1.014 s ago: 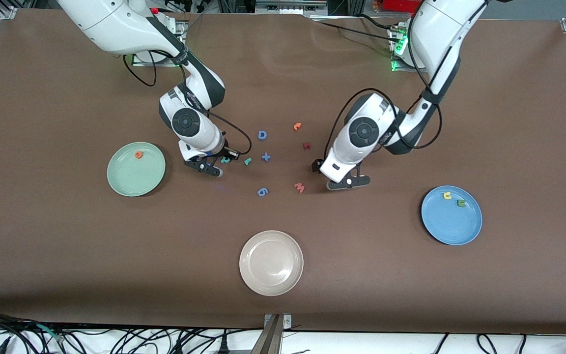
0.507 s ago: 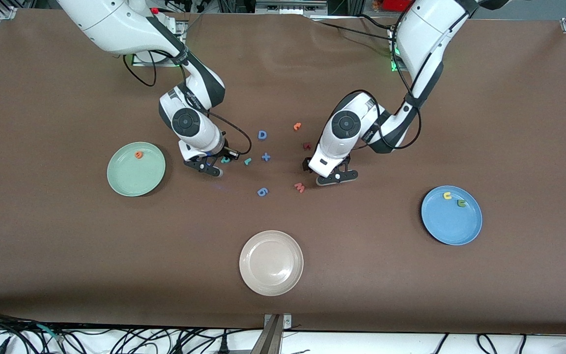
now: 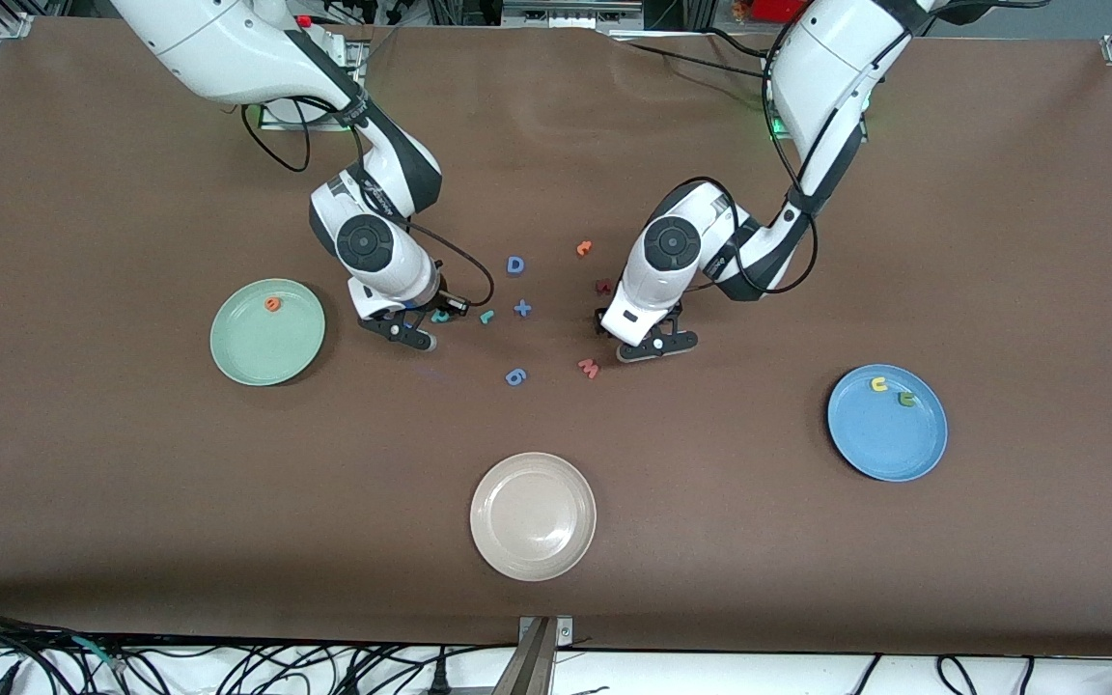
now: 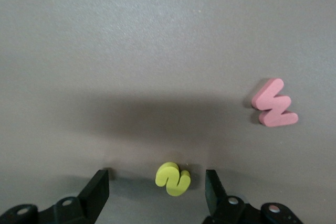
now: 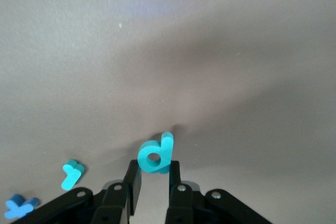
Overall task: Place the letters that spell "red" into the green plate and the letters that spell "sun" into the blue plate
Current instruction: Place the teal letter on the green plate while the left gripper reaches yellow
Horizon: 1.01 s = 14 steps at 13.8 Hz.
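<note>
My left gripper (image 3: 657,347) is low over the table beside the pink W. In the left wrist view it (image 4: 157,176) stands open, with the yellow "s" (image 4: 173,178) lying between its fingers and a gap on each side. The arm hides that letter in the front view. My right gripper (image 5: 154,167) is shut on the teal "d" (image 5: 155,156) at table level, close to the teal "r" (image 3: 486,316). The green plate (image 3: 262,355) holds the orange "e" (image 3: 272,304). On the blue plate (image 3: 889,446) lie a yellow arch (image 3: 878,384) and an olive arch (image 3: 905,398).
Loose between the arms lie a blue D (image 3: 515,264), a blue plus (image 3: 522,308), a blue 6 (image 3: 515,376), a pink W (image 3: 589,368), an orange letter (image 3: 584,248) and a dark red letter (image 3: 603,286). A beige plate (image 3: 533,530) sits nearer the camera.
The left arm has shifted toward the pink W and come down, and its fingers have narrowed a little. The right arm has not moved.
</note>
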### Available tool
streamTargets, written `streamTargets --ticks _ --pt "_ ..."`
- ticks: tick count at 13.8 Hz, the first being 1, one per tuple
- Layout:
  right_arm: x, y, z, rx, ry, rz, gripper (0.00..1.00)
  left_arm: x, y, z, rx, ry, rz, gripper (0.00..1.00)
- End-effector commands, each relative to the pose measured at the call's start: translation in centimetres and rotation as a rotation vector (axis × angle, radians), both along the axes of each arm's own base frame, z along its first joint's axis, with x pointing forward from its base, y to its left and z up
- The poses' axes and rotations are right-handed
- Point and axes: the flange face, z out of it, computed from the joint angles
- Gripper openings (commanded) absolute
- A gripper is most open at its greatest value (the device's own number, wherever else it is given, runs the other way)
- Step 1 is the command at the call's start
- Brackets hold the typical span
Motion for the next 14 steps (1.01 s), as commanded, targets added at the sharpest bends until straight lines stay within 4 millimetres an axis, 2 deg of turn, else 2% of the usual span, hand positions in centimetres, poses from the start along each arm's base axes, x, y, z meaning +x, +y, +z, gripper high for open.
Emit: streamTargets --ticks 1,4,6,9,10,12,14 --pt "2.0 -2.2 4.4 -0.076 0.017 0.047 0.05 -0.6 -0.9 -0.1 0.018 -0.017 0.015 0.72" --pt "3.5 -8.3 6.4 -0.139 0.065 0.111 0.05 -0.9 -1.3 -0.4 0.020 -0.013 0.023 0.63" --pt "3.9 -12.4 6.5 -0.169 0.128 0.151 0.05 -0.7 -1.4 -0.2 0.018 -0.018 0.033 0.59" --pt "4.4 -20.4 4.7 -0.149 0.172 0.233 0.05 -0.6 -1.3 -0.1 0.018 -0.020 0.035 0.56" --pt "4.5 -22.4 4.0 -0.133 0.172 0.264 0.05 -0.6 -1.3 -0.2 0.019 -0.020 0.036 0.55" --pt "4.0 -24.7 2.5 -0.094 0.176 0.284 0.05 -0.5 -1.3 -0.1 0.018 -0.022 0.036 0.54" --pt "3.3 -24.9 1.7 -0.068 0.179 0.272 0.05 -0.4 -1.2 -0.1 0.018 -0.023 0.038 0.52"
